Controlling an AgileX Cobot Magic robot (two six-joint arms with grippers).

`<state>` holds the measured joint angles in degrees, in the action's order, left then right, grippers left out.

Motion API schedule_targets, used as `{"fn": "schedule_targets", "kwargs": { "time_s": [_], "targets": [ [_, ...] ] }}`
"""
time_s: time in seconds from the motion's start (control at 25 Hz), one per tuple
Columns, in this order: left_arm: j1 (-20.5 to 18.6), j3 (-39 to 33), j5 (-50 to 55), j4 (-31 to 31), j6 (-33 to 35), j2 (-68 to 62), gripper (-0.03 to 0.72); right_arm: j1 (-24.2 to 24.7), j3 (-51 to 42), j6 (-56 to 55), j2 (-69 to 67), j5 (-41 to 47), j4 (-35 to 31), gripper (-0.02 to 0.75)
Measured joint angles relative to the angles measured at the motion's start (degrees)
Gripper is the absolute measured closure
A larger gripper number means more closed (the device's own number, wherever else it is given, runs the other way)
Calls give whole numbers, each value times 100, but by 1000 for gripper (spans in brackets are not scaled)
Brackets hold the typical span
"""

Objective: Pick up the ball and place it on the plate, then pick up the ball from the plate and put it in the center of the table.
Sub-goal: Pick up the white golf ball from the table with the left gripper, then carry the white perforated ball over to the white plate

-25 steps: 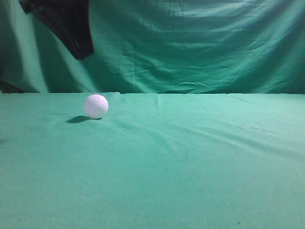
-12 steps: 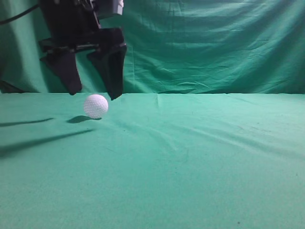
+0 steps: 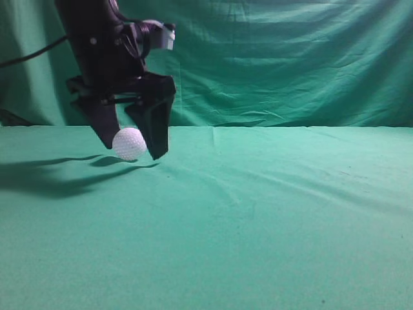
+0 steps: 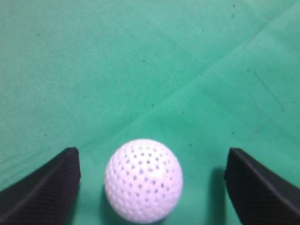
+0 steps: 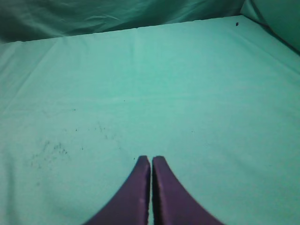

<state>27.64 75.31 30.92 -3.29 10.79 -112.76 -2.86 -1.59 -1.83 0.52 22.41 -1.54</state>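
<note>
My left hand (image 3: 133, 150) has dropped since half a second ago and now straddles the golf ball (image 3: 130, 143) at the left of the frame. Its fingers (image 4: 44, 187) are spread wide, clear of the ball on both sides. The ball rests on the green desk (image 3: 258, 219). My right hand (image 5: 151, 161) is pressed together, holding nothing.

The left gripper (image 3: 132, 147) is matte black, with two broad, wedge-shaped fingers (image 4: 44, 187) bearing a fine ribbed texture. Its black wrist housing carries a small grey block and a black cable. The right gripper (image 5: 151, 161) has dark, purplish, tapered fingers.
</note>
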Motion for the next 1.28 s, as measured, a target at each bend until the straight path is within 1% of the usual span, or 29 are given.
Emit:
{"fn": "schedule_targets", "kwargs": {
  "time_s": [0.16,0.2,0.28,0.36,0.4,0.52,0.68,0.8,0.88,1.0,1.08,1.28],
  "targets": [
    [0,53,0,23,-3,-153,90,0,0,0,0,0,0,738],
    [0,53,0,23,-13,-153,148,0,0,0,0,0,0,738],
    [0,53,0,35,-13,-162,221,0,0,0,0,0,0,738],
    [0,53,0,86,-13,-162,354,0,0,0,0,0,0,738],
    [10,62,-11,100,-13,-162,391,0,0,0,0,0,0,738],
    [8,157,55,130,-13,-162,388,0,0,0,0,0,0,738],
    [8,519,622,151,-173,8,388,0,0,0,0,0,0,738],
    [-6,613,982,275,-513,566,388,0,0,0,0,0,0,738],
    [-139,627,1307,301,-650,1032,388,0,0,0,0,0,0,738],
    [-510,519,1680,329,-745,1584,388,0,0,0,0,0,0,738],
    [-868,183,1703,330,-759,1983,388,0,0,0,0,0,0,738],
    [-2127,-943,1496,433,-989,2597,388,0,0,0,0,0,0,738]
  ]
}}
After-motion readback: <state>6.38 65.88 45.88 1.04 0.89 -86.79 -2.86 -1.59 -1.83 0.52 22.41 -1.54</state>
